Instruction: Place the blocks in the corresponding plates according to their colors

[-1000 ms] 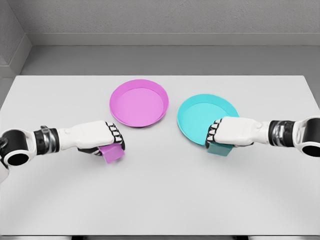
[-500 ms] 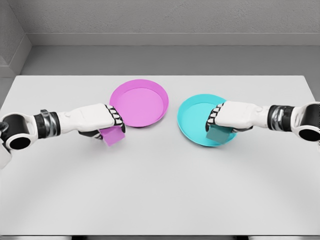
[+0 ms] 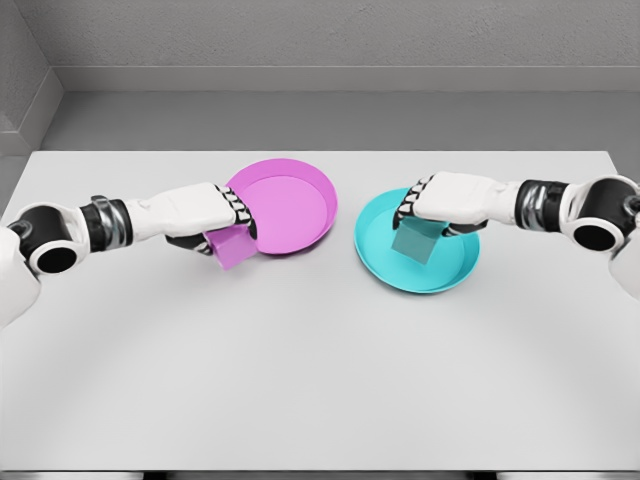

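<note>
Two shallow round plates sit on the pale grey desk (image 3: 320, 380), side by side and apart from each other. The pink plate (image 3: 285, 205) lies left of centre and nothing rests on its inner floor; the pink block (image 3: 232, 247) overlaps its near left rim, and whether the block touches that rim cannot be told. The cyan plate (image 3: 440, 262) lies to the right, and the cyan block (image 3: 412, 240) shows over the middle of its inside, tilted slightly; whether it rests on the plate floor or hangs just above it cannot be told. The left hand (image 3: 205, 218) reaches in from the left edge with its white forearm nearly level, knuckles toward the plate, and its fingers (image 3: 240, 212) are curled down around the top of the pink block, gripping it. The right hand (image 3: 445, 200) comes in from the right edge, forearm angled slightly upward toward the far side of the desk, palm down over the cyan plate, and its fingers (image 3: 408, 210) are closed over the top of the cyan block, holding it. Dark jointed bands mark both wrists. No lettering, label or brand mark can be read on the plates, the blocks, the arms or the desk.
</note>
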Controlling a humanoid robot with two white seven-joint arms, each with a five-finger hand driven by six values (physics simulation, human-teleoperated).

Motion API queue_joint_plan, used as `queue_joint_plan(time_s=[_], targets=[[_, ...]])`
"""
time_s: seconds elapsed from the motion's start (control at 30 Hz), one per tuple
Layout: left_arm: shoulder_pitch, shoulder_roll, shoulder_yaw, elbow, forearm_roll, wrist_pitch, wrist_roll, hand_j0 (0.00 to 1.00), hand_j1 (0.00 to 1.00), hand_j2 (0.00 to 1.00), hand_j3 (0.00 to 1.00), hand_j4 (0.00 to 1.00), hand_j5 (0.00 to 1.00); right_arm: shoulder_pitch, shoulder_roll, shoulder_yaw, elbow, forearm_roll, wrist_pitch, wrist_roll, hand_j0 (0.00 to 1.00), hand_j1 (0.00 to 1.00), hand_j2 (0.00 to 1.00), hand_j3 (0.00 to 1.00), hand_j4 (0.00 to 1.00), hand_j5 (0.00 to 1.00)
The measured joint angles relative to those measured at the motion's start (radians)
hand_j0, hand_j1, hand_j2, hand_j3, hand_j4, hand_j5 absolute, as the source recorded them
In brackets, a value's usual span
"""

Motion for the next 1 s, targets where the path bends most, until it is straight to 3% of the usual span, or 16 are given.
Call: queue_joint_plan(time_s=[0.03, 0.3, 0.6, 0.87, 1.0], targets=[[-0.008, -0.005, 0.000, 0.011, 0.000, 0.000, 0.000, 0.62, 0.62, 0.62, 0.62, 0.62, 0.62, 0.000, 0.003, 0.000, 0.004, 0.001, 0.000, 0.000, 0.99, 0.99, 0.99, 0.99, 0.99, 0.99], [-0.058, -0.058, 0.000, 0.078, -0.004, 0.000, 0.000, 0.62, 0.62, 0.62, 0.62, 0.62, 0.62, -0.014, 0.007, -0.008, 0.027, -0.001, 0.000, -0.004, 1.00, 1.00, 1.00, 1.00, 1.00, 1.00], [-0.115, -0.119, -0.002, 0.149, -0.006, 0.000, -0.012, 0.62, 0.62, 0.62, 0.62, 0.62, 0.62, 0.055, -0.063, -0.234, 0.020, -0.077, 0.000, -0.007, 1.00, 1.00, 1.00, 1.00, 1.00, 1.00], [-0.156, -0.164, -0.002, 0.240, -0.006, 0.000, -0.012, 0.62, 0.62, 0.62, 0.62, 0.62, 0.62, 0.270, -0.097, -0.470, -0.019, -0.144, -0.001, -0.017, 1.00, 1.00, 1.00, 1.00, 1.00, 1.00], [-0.186, -0.187, -0.001, 0.292, -0.006, 0.000, -0.012, 0.62, 0.62, 0.62, 0.62, 0.62, 0.62, 0.330, -0.110, -0.562, -0.060, -0.170, -0.001, -0.027, 1.00, 1.00, 1.00, 1.00, 1.00, 1.00]])
